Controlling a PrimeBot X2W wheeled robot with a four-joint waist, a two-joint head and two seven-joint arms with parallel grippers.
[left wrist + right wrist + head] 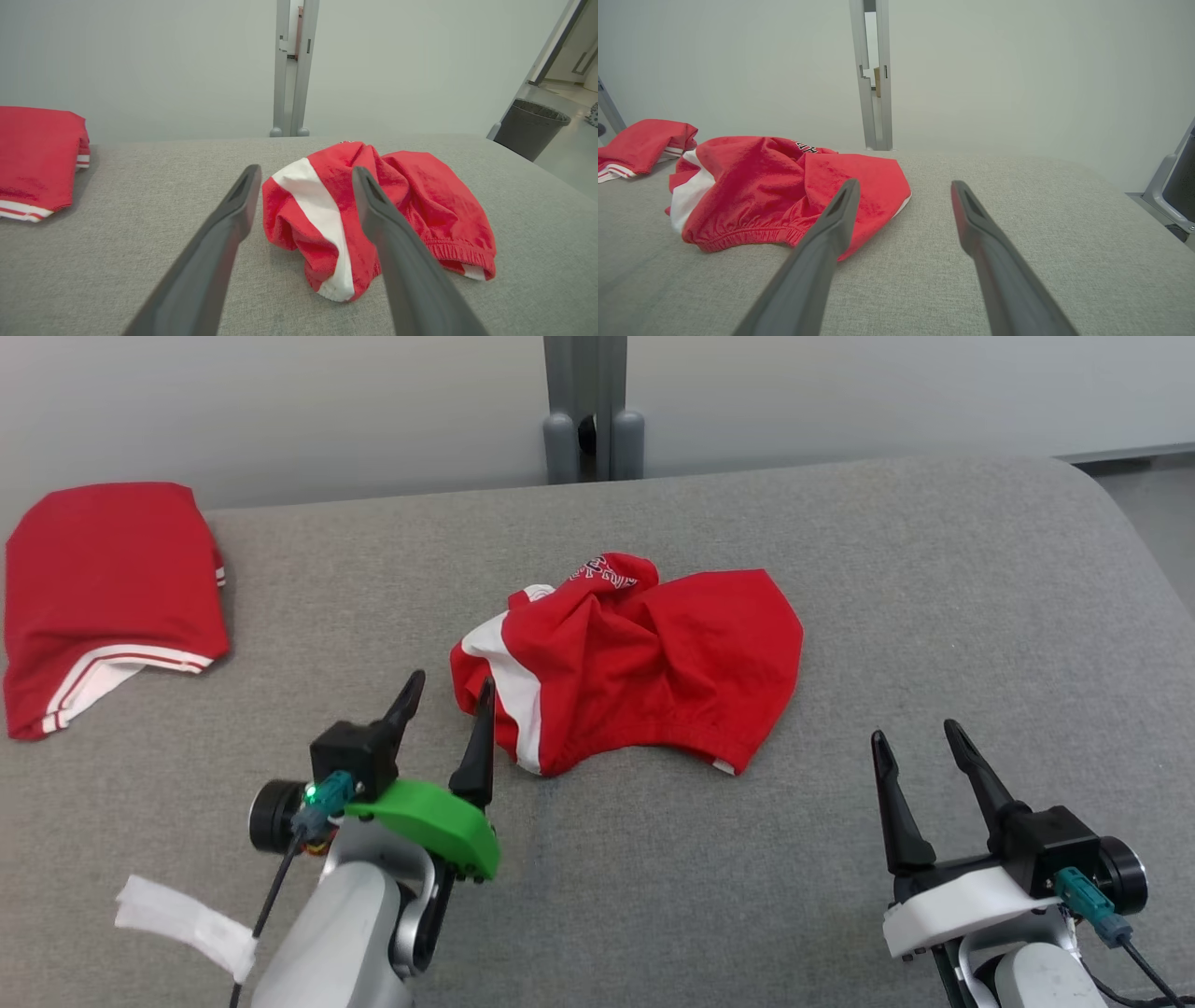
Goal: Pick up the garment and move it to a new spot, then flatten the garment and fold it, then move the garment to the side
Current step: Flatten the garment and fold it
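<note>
The crumpled red garment [635, 663] lies heaped at the middle of the grey tabletop [934, 569]. The left gripper [450, 681], just beside it at its 7 o'clock, and the right gripper [914, 730], apart at its 4 o'clock, are both held with fingers spread. A thick fold by the white stripe should be pinched deeply so that the whole heap is lifted.

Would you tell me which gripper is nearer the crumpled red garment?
Left. The left gripper is open beside the crumpled garment, at its near-left edge; the right gripper is open, farther off past its right side.
</note>
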